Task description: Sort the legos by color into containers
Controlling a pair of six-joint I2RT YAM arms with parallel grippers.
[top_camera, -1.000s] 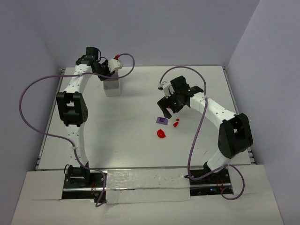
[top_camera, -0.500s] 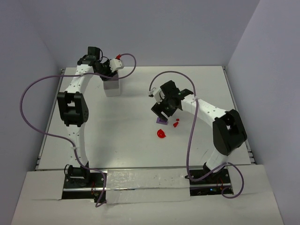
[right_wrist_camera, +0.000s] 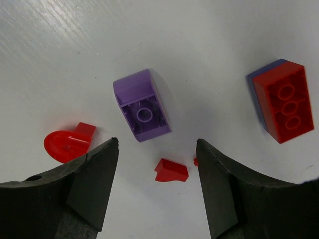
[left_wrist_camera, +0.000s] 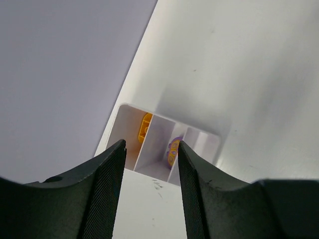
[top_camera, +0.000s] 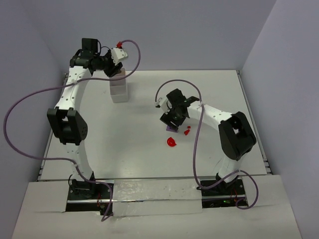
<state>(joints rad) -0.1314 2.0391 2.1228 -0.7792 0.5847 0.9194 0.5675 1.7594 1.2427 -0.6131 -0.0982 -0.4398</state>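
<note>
White bench (top_camera: pixel 144 149). The left jaws hang half open and empty above the tray (left_wrist_camera: pixel 202 142). An orange lego (left_wrist_camera: pixel 145 127) sits in its end compartment and a purple piece (left_wrist_camera: pixel 174 148) in the middle one. The right jaws, parted and empty, have a red brick (right_wrist_camera: pixel 286 102) just outside them. They straddle a purple lego (right_wrist_camera: pixel 142 107), with a round red lego (right_wrist_camera: pixel 67 143) beside one jaw and a red chip (right_wrist_camera: pixel 171 171) between them.

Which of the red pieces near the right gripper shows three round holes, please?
The rectangular red brick at the right of the wrist view; the rounded red piece and the tiny red chip show none.
</note>
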